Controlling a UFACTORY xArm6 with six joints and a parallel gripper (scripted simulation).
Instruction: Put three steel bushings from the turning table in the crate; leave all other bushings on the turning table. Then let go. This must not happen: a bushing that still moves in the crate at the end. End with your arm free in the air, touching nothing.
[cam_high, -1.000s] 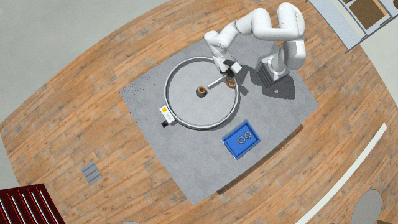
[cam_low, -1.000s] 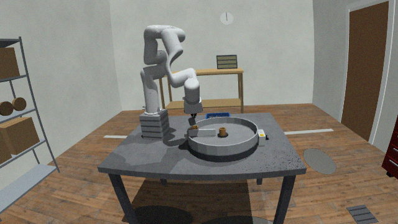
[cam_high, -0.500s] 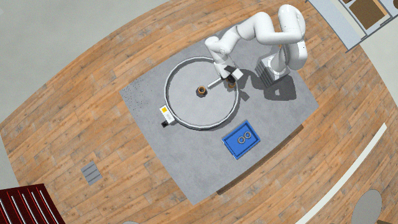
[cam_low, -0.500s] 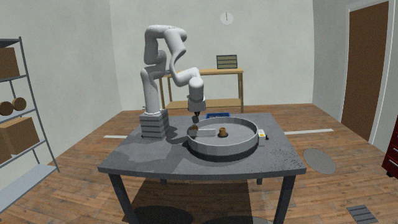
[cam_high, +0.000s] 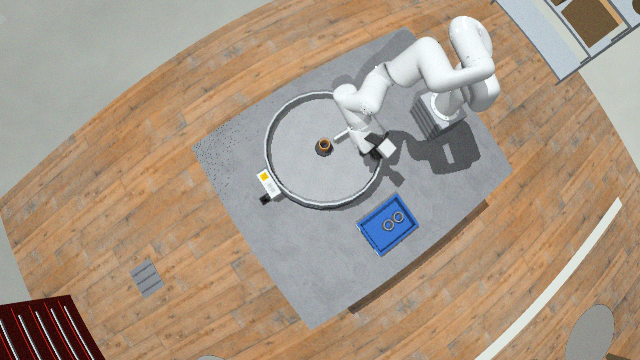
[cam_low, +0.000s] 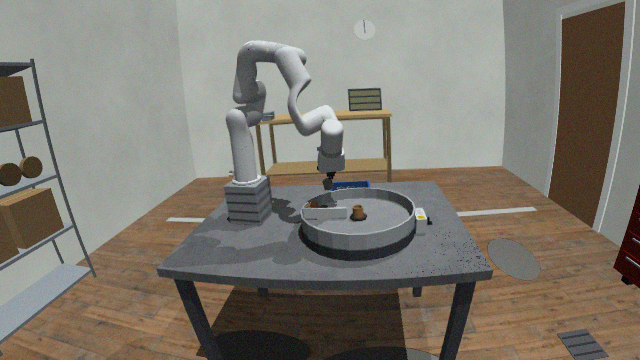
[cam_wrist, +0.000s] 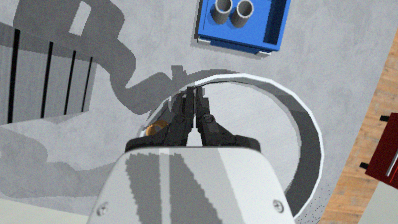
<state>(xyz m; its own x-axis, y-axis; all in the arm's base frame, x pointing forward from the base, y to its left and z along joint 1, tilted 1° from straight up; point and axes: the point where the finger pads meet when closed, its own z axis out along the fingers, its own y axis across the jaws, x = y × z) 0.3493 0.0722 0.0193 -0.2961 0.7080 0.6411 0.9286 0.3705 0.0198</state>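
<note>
My gripper (cam_high: 375, 155) (cam_low: 330, 176) (cam_wrist: 194, 96) is above the rim of the turning table (cam_high: 269, 150) (cam_low: 360, 240) (cam_wrist: 312, 135), on the side near the crate. Its fingers are nearly together, shut on the wall of a grey steel bushing (cam_low: 327, 184), which hangs at the tips. The fingers mostly hide it in the wrist view. Two steel bushings (cam_high: 388, 225) (cam_high: 398, 216) (cam_wrist: 222, 10) (cam_wrist: 243, 12) stand side by side in the blue crate (cam_high: 370, 241) (cam_low: 369, 184) (cam_wrist: 240, 44). An orange bushing (cam_low: 311, 205) (cam_wrist: 157, 128) is inside the rim near the arm, partly hidden.
An orange cylinder (cam_high: 324, 141) (cam_low: 357, 211) stands on a dark base at the turning table's centre. A white bar (cam_high: 341, 135) (cam_low: 325, 213) reaches across from the rim towards it. The raised rim lies between the turning surface and the crate. A small box (cam_high: 270, 186) (cam_low: 420, 216) sits outside the rim.
</note>
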